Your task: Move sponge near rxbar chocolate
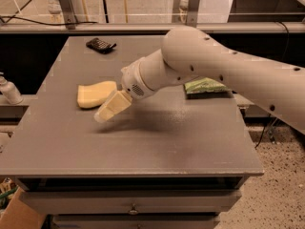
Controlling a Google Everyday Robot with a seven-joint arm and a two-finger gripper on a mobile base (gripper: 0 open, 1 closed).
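Observation:
The pale yellow sponge [95,93] lies flat on the left half of the grey table [157,142]. The black rxbar chocolate [100,45] lies at the table's far left corner, well behind the sponge. My gripper [106,112] hangs on the white arm that reaches in from the right. Its yellowish tip points down and left, just in front of and right of the sponge, close above the tabletop. It holds nothing that I can see.
A green chip bag [206,87] lies at the right side of the table, partly behind my arm. A white bottle [8,90] stands off the table's left edge. A metal rail [143,27] runs behind the table.

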